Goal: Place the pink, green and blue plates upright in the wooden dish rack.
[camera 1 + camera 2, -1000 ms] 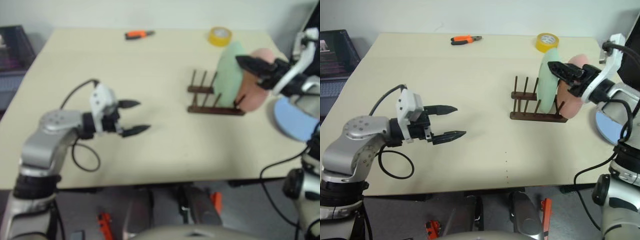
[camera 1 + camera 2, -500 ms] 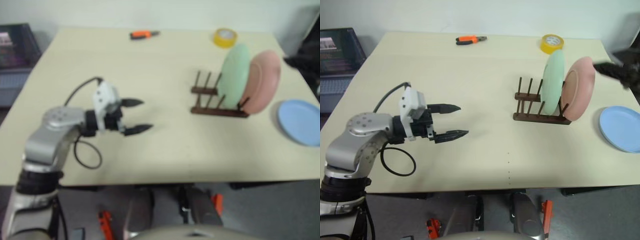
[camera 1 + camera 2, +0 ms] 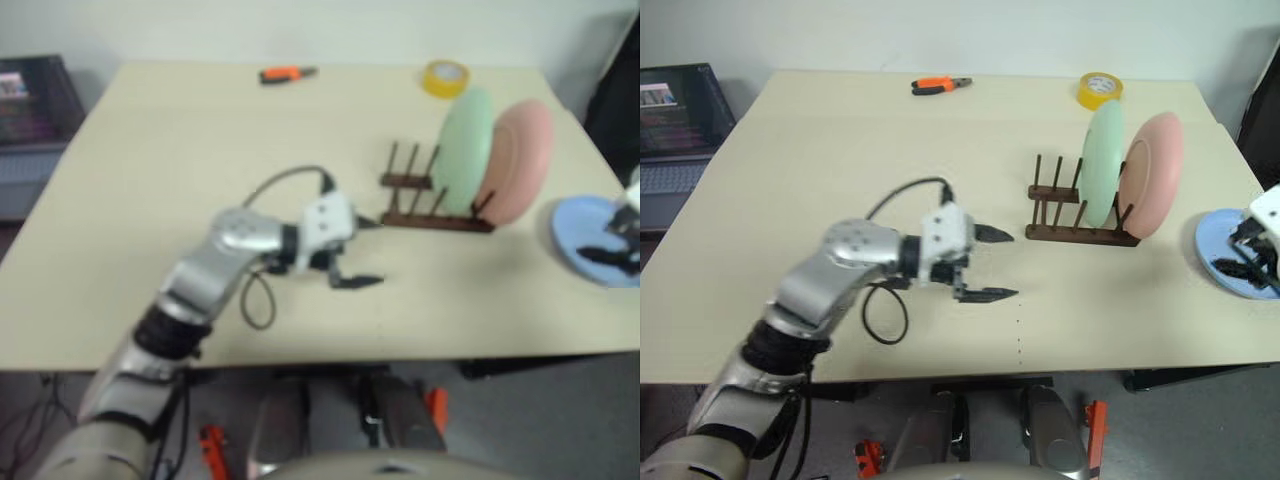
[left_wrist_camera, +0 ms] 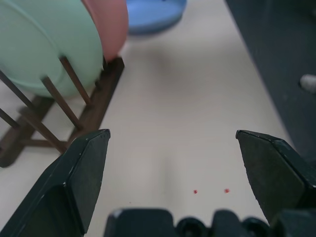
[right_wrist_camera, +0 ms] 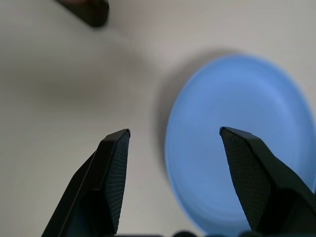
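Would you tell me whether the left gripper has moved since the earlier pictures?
Yes. The left gripper has swung toward the robot's right and now sits open close beside the wooden dish rack.

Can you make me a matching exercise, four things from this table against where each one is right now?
Things:
1. green plate
2. pink plate
3. blue plate
4. yellow tape roll

Places:
A. lying flat on the table, under the right gripper
B. upright at the end of the wooden dish rack
C. far edge of the table
D. upright in the rack, between the pink plate and the empty pegs

Pairs: 1-D, 2-B, 3-A, 4-C
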### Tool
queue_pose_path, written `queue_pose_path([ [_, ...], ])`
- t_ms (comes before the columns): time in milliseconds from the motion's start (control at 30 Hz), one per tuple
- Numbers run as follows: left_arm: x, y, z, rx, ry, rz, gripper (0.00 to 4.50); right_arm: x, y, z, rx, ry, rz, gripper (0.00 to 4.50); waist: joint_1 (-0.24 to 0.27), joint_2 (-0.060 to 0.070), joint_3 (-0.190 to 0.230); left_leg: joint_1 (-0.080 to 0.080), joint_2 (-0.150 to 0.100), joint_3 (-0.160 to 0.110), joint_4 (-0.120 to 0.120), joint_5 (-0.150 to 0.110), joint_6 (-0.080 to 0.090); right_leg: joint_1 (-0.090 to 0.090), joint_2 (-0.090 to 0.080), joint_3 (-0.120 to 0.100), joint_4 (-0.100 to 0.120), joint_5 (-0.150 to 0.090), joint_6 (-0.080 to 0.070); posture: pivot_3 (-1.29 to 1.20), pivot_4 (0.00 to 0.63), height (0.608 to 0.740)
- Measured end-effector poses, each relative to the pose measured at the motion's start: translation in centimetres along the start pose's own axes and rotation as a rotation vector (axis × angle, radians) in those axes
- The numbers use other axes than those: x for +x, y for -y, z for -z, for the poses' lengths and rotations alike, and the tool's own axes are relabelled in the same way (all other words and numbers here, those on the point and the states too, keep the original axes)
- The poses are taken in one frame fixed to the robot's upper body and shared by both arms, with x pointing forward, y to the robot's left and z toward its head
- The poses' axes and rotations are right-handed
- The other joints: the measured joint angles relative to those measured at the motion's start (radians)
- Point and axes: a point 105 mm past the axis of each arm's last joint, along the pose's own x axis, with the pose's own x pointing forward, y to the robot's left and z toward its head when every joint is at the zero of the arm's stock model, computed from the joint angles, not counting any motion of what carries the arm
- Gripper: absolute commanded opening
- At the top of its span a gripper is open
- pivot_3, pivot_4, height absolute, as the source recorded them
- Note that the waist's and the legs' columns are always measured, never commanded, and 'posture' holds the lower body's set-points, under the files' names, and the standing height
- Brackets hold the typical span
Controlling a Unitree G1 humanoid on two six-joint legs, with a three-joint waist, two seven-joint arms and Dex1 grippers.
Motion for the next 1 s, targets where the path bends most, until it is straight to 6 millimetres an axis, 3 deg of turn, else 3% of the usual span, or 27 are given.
queue_pose_path([
  [133, 2.4, -0.5, -0.5, 0.047, 0.000, -0.011, 4.50, 2.8, -0.5, 0.9, 0.035, -0.003, -0.013, 3.15, 0.000, 0.001, 0.000, -0.001, 0.000, 0.000, -0.001, 0.000, 0.000, -0.001, 0.000, 0.001, 0.000, 0.003, 0.005, 0.00, 0.150, 0.740],
  [300, 3.1, -0.3, -1.5, 0.054, 0.039, -0.003, 4.50, 4.0, 0.5, 2.3, 0.033, -0.047, 0.031, 3.15, 0.001, 0.001, -0.001, -0.001, 0.000, 0.000, -0.002, 0.000, 0.000, -0.002, 0.001, 0.001, 0.000, 0.003, 0.005, 0.00, 0.150, 0.740],
  [400, 3.4, 0.0, -1.8, 0.040, 0.053, 0.003, 4.50, 4.7, 0.6, 3.3, 0.033, -0.081, 0.051, 2.27, 0.001, 0.002, -0.001, -0.001, 0.000, 0.001, -0.001, 0.000, 0.000, -0.001, 0.001, 0.001, 0.001, 0.003, 0.005, 0.00, 0.150, 0.740],
  [567, 3.9, 0.6, -3.3, 0.040, 0.110, 0.013, 4.50, 5.3, 0.5, 3.3, 0.040, -0.073, 0.051, 0.47, 0.001, 0.002, -0.001, 0.000, 0.000, 0.001, 0.001, 0.000, 0.000, 0.000, 0.001, 0.002, 0.001, 0.005, 0.007, 0.00, 0.150, 0.740],
  [633, 3.8, 0.4, -3.4, 0.022, 0.120, 0.005, 4.50, 5.1, 0.9, 2.9, 0.030, -0.058, 0.074, 0.03, 0.000, 0.002, -0.001, 0.000, 0.000, 0.001, 0.001, 0.000, 0.000, 0.001, 0.001, 0.002, 0.001, 0.005, 0.008, 0.00, 0.150, 0.740],
  [867, 1.9, -0.7, -2.9, -0.022, 0.134, -0.051, 4.50, 2.3, 2.6, 0.4, 0.171, 0.058, 0.143, 0.03, 0.002, 0.003, -0.002, 0.000, 0.000, 0.000, 0.001, 0.000, 0.001, 0.000, 0.001, 0.001, 0.001, 0.005, 0.008, 0.00, 0.150, 0.740],
  [1000, 1.1, -1.3, -3.5, -0.044, 0.183, -0.052, 4.50, -0.2, 3.2, -2.8, 0.282, 0.211, 0.175, 0.03, 0.001, 0.004, -0.002, 0.000, 0.000, 0.001, 0.001, 0.000, 0.001, 0.000, 0.001, 0.002, 0.001, 0.005, 0.008, 0.00, 0.150, 0.740],
])
